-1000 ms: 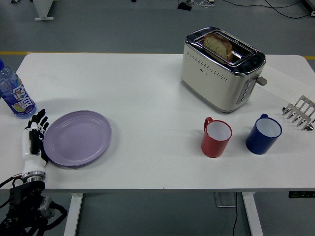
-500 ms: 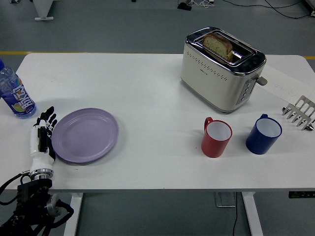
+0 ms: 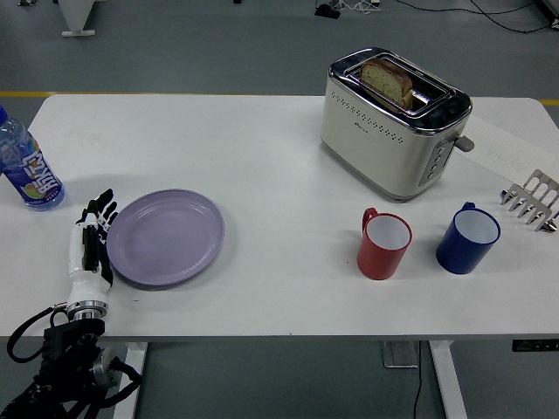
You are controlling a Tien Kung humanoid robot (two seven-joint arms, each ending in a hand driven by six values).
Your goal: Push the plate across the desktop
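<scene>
You are seeing the left hand [image 3: 90, 247] lying flat with straight fingers against the left rim of the purple plate [image 3: 165, 236] on the white table [image 3: 262, 157]. A water bottle [image 3: 28, 170] is standing behind the hand. To the right, a toaster [image 3: 393, 122] is holding bread [image 3: 387, 80], with a red mug [image 3: 383, 244], a blue mug [image 3: 467, 237] and a metal rack [image 3: 532, 199] nearby.
</scene>
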